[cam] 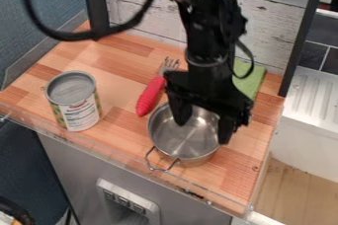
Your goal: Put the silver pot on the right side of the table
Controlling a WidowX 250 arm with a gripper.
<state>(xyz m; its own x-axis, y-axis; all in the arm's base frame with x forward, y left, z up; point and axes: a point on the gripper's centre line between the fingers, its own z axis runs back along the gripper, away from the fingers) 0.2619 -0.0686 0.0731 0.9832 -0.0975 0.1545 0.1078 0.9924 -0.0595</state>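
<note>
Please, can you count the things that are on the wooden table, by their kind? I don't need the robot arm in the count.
Silver pot: 1
Can: 1
Fork with red handle: 1
Flat green item: 1
Total: 4

Pale whitewashed wooden boards [277,19] rise behind a butcher-block counter [122,150] edged with clear plastic. A textured blue wall [49,9] stands at left; at right, dark tiles [314,54] sit above a ribbed white drainboard [310,91].
</note>
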